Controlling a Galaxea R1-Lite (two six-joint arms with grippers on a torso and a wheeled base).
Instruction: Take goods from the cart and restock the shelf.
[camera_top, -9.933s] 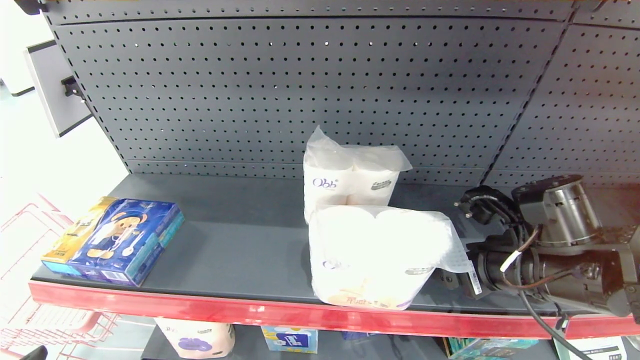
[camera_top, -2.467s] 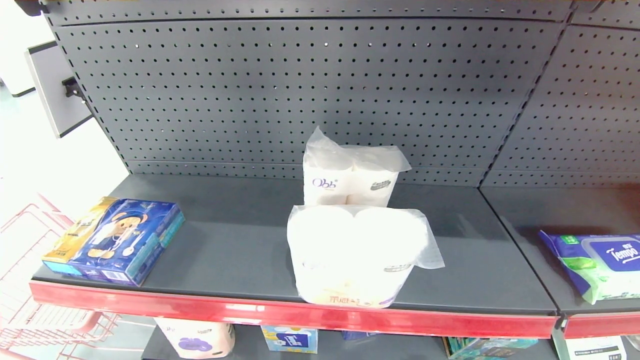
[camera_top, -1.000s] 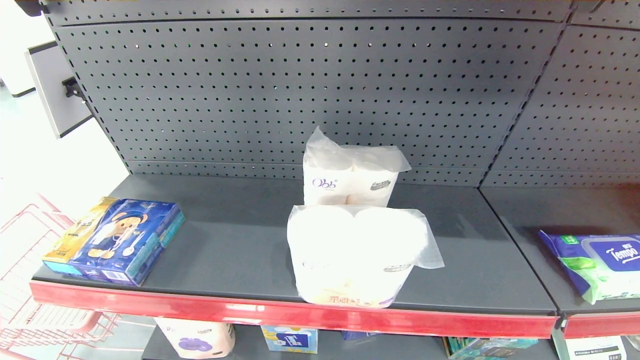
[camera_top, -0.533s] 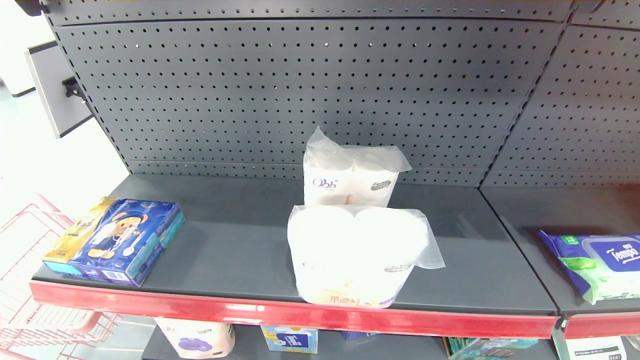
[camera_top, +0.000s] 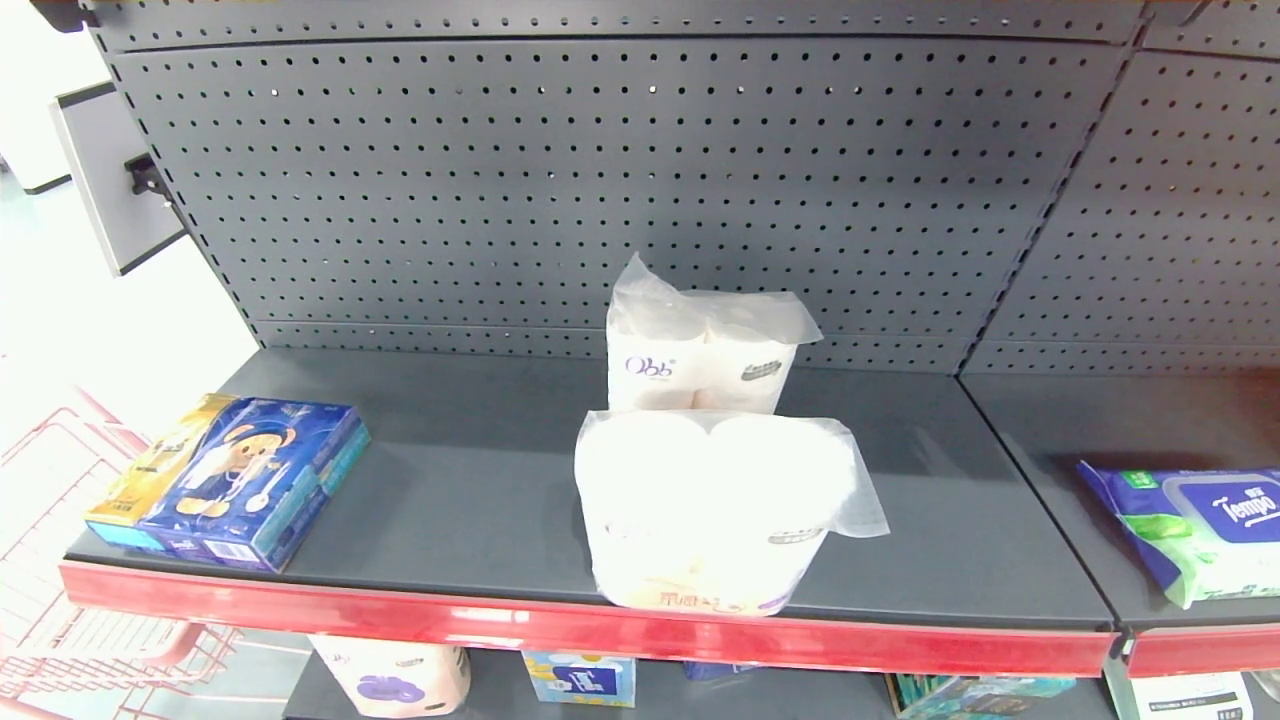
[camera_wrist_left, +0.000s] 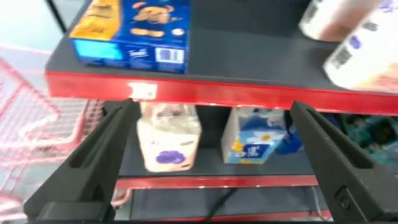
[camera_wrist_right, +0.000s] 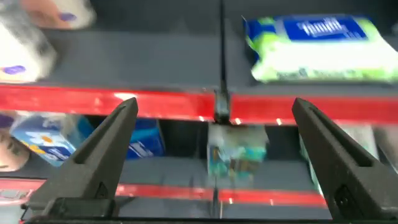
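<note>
Two white toilet-roll packs stand mid-shelf: the front pack (camera_top: 712, 510) sits at the red shelf edge (camera_top: 560, 625), the rear pack (camera_top: 700, 350) behind it near the pegboard. Blue tissue boxes (camera_top: 245, 480) lie at the shelf's left end, and the red wire cart (camera_top: 60, 590) stands below them at the far left. My left gripper (camera_wrist_left: 211, 106) is open in front of the shelf edge, below the blue boxes (camera_wrist_left: 134, 28). My right gripper (camera_wrist_right: 214, 106) is open, facing the shelf divider post (camera_wrist_right: 221, 106) below a green-and-blue wipes pack (camera_wrist_right: 314, 46).
The wipes pack (camera_top: 1195, 530) lies on the neighbouring shelf bay to the right. The lower shelf holds a purple-print roll pack (camera_wrist_left: 168, 140) and a blue tissue box (camera_wrist_left: 255, 137). Bare grey shelf (camera_top: 470, 490) spreads between the blue boxes and the roll packs.
About ten seconds ago my right arm was at the front roll pack; it has since drawn back out of the head view, leaving the pack slightly further left. Nothing on the shelf moved in the last second.
</note>
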